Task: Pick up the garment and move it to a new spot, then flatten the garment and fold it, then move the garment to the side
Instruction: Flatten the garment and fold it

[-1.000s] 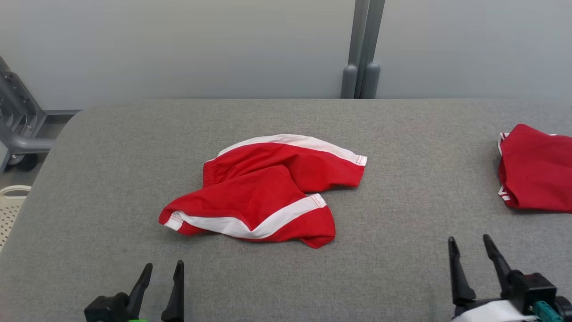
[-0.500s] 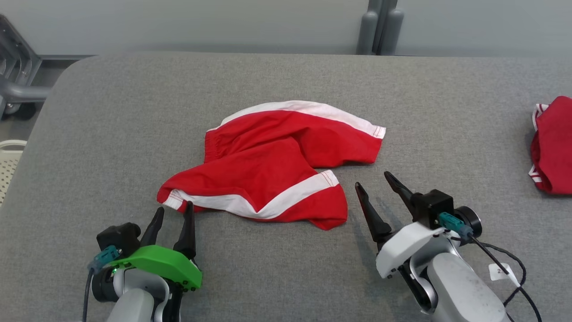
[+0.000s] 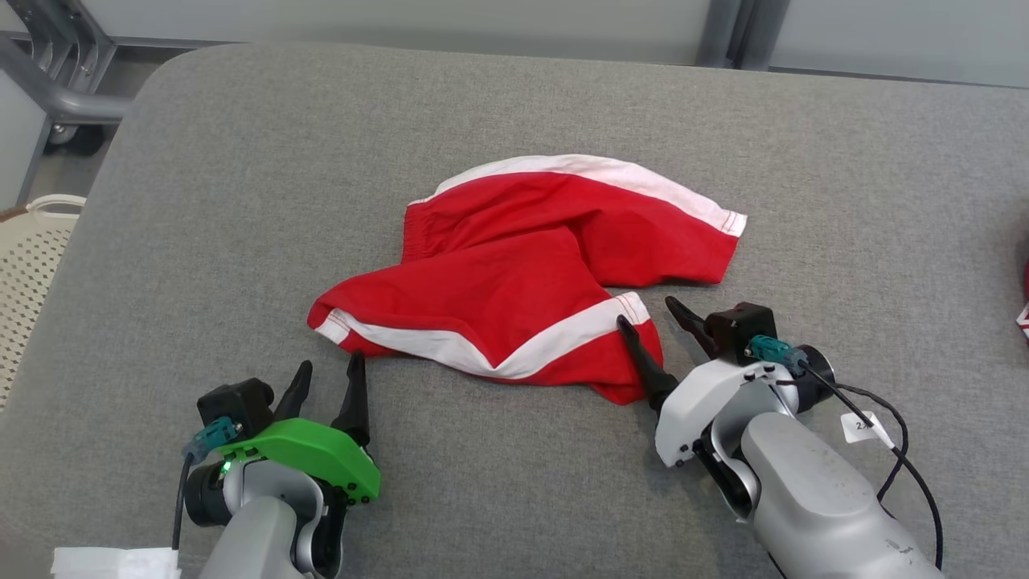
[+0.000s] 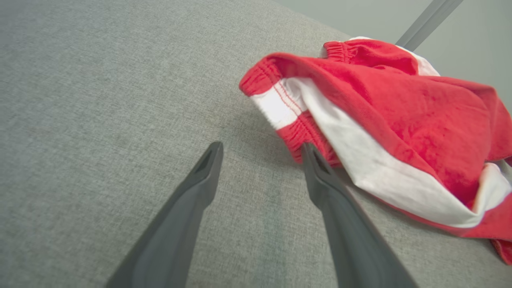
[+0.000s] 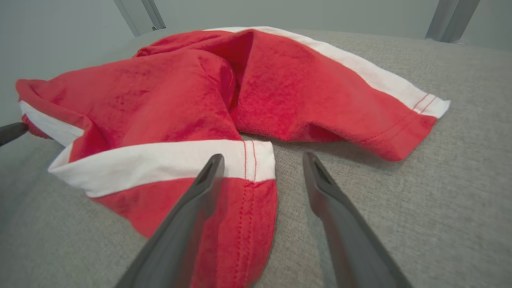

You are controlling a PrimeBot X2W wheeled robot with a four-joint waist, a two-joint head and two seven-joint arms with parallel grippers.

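You have the garment (image 3: 530,273), red shorts with white bands, lying crumpled on the grey table (image 3: 201,201), about midway between its left edge and right side and well apart from its far edge. One leg spreads toward the far right. The other runs toward the near right.

Your left gripper (image 3: 330,363) sits low over the table at the garment's near-left corner, jaws spread wide with nothing between them. In the left wrist view this gripper (image 4: 262,146) has its right fingertip right at the ribbed red edge of the garment (image 4: 400,120), below the white band; whether it touches the cloth you cannot tell. Its left finger is over bare table.

Your right gripper (image 3: 646,312) is at the garment's near-right corner, also wide open and holding nothing. In the right wrist view this gripper (image 5: 263,156) has its left finger over the white band just short of the hem, and its right finger over bare table just beside that hem, so the stitched edge of the garment (image 5: 180,104) falls in the gap between them.

A pale perforated basket (image 3: 32,257) stands beyond the table's left edge, and a scrap of another red cloth (image 3: 1023,301) shows on the table at its right side
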